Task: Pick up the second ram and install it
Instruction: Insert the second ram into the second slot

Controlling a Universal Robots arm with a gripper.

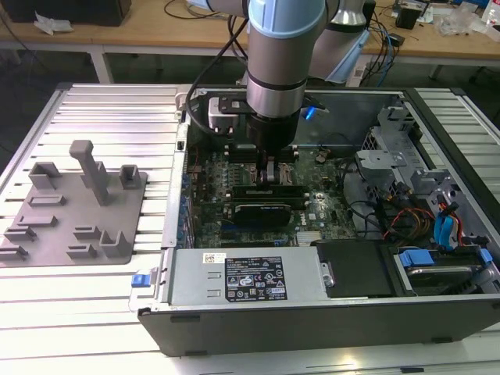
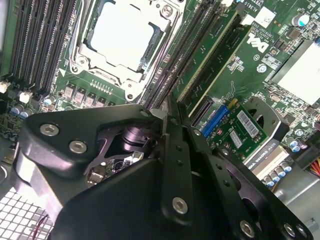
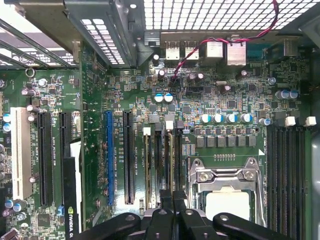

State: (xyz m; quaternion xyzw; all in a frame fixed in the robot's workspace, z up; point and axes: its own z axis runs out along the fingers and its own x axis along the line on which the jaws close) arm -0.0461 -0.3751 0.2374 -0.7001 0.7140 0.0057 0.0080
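My gripper (image 1: 269, 173) reaches down into the open computer case, over the motherboard (image 3: 225, 95). In the first wrist view its fingertips (image 3: 167, 196) close on the top edge of the second ram (image 3: 169, 160), a thin green stick seen edge-on. The stick stands in the memory slot second from the CPU socket (image 3: 226, 185). In the second wrist view the gripper (image 2: 166, 114) looks shut, its tips in line with that slot. How deep the stick sits in the slot is hidden.
Another green stick (image 2: 215, 50) stands in a slot two rows farther from the socket. A black expansion card (image 1: 266, 201) lies just in front of the gripper. A grey holder tray (image 1: 74, 207) sits outside the case at the exterior view's left. Cables and drive bays (image 1: 437, 219) crowd the case's right.
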